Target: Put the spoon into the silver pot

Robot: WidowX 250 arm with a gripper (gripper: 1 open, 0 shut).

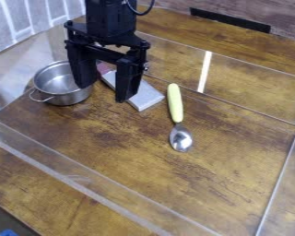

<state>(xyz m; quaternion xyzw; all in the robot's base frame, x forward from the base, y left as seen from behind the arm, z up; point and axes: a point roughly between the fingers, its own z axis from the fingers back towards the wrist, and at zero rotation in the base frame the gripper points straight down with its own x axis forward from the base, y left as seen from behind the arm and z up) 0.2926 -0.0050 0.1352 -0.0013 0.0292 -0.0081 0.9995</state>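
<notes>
The spoon (176, 112) lies flat on the wooden table, its yellow-green handle pointing away and its shiny bowl toward the near side. At the left stands the silver pot (59, 84), round and low-walled, with nothing visible inside. My black gripper (104, 85) hangs pointing down between the two, its fingers spread wide and open with nothing between them. It is left of the spoon and right of the pot, touching neither.
A flat grey rectangular block (139, 93) lies just behind and right of the gripper's fingers, close to the spoon's handle. Clear plastic walls (206, 70) border the table at the back, right and front.
</notes>
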